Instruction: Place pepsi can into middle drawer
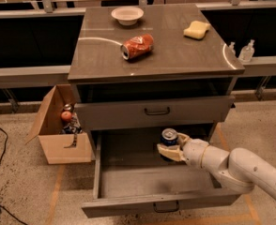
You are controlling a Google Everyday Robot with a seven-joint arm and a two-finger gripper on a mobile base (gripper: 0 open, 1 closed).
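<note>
The pepsi can is upright, dark blue with a silver top, inside the open middle drawer near its back right part. My gripper comes in from the right on a white arm and its cream fingers are shut around the can's lower body. The can's base is hidden behind the fingers, so I cannot tell whether it rests on the drawer's grey floor. The drawer is pulled well out, with its dark handle at the front.
The closed drawer above overhangs the back of the open one. A dented orange-red can, white bowl and yellow sponge lie on the cabinet top. A cardboard box with items stands left of the cabinet.
</note>
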